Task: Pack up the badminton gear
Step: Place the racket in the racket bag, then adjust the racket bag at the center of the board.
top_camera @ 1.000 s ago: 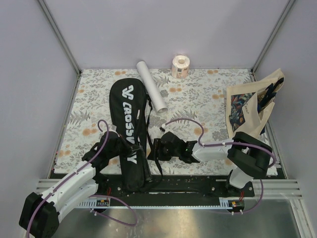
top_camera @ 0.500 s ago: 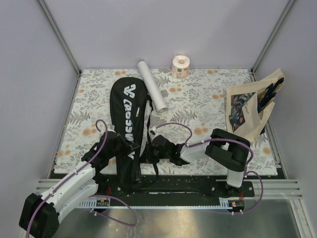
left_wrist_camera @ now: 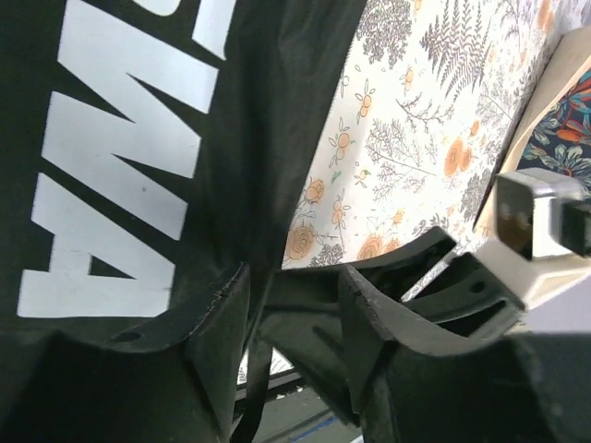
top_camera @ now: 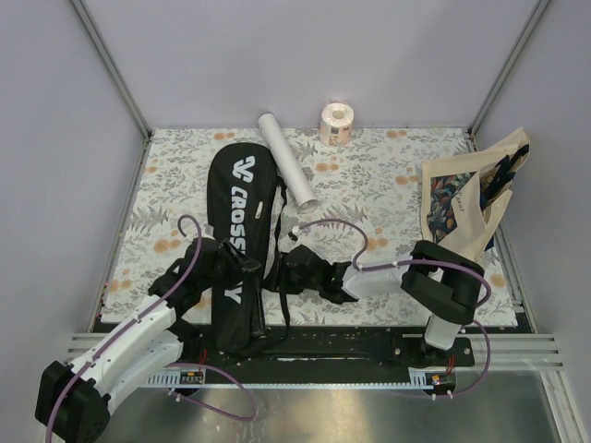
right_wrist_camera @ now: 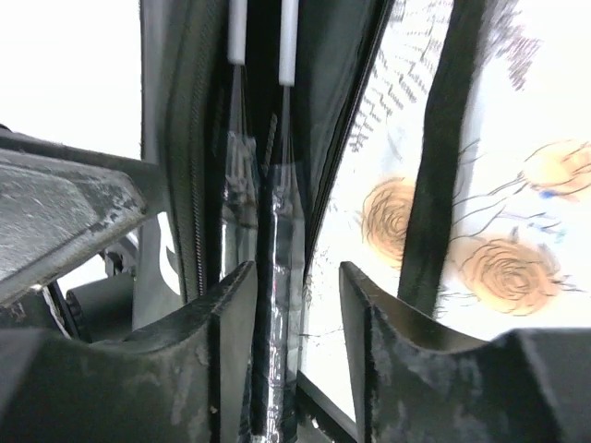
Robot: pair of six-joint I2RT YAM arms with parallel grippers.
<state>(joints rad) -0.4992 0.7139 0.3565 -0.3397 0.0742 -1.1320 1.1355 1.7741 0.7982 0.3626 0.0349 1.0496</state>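
While both rackets (right_wrist_camera: 288, 41) already lie inside the black bag (top_camera: 242, 217), stretched near to far on the left of the desk (top_camera: 388, 175), its side gapes open and the white tube (top_camera: 284, 160) waits outside by its far end: roughly half done, I judge. My left claw (left_wrist_camera: 294, 281) stands apart at the bag's near right side, my right claw (right_wrist_camera: 295, 272) apart at its open right edge, neither gripping. A second ago my right claw sat further right, and the bag's near end has swung left.

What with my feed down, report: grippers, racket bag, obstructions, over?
Both open: left gripper, right gripper, at racket bag. Inside it, rackets; zip open; white tube out on mat. Its strap beside right gripper.
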